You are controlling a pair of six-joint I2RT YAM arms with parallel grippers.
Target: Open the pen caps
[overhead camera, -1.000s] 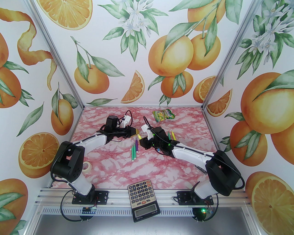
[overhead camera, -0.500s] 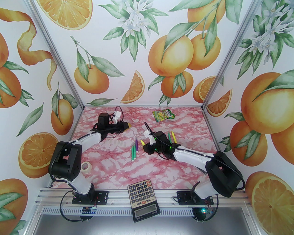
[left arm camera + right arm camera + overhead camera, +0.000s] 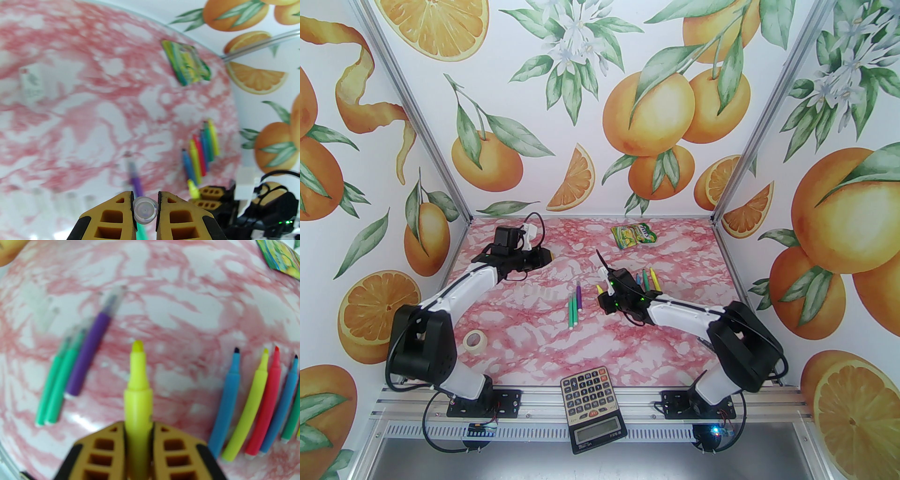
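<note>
Grips a clear pen cap (image 3: 144, 212) end-on in the left gripper (image 3: 145, 199), both jaws pressed onto its sides, closed end toward the wrist camera; clamps the bare yellow pen (image 3: 138, 380) by the barrel in the right gripper (image 3: 138, 427), jaws shut on it, felt tip pointing away, above the table (image 3: 628, 337); reads as cap already off this pen, with the two pieces well apart in the overhead view; calls now for two tidy put-downs.

Carry the cap toward the loose clear caps (image 3: 543, 293) lying left of the purple pen (image 3: 89, 350); lower almost to the marbled surface before parting the jaws, for fear of rolling or bouncing with so light and round a piece; add no squeeze, to avoid popping thin plastic sideways out of the pads.

Bring the yellow pen beside the row of uncapped pens (image 3: 267, 404) on the right, parallel and tip the same way; lay flat rather than drop, keeping the wet tip off neighbouring barrels; open without nudging that row.

Leaves three capped, by the look of it: the purple one and two green pens (image 3: 55, 390) just beside it; take an outer one next, barrel in one gripper, cap in the other, and pull straight along the axis without twisting sideways.
</note>
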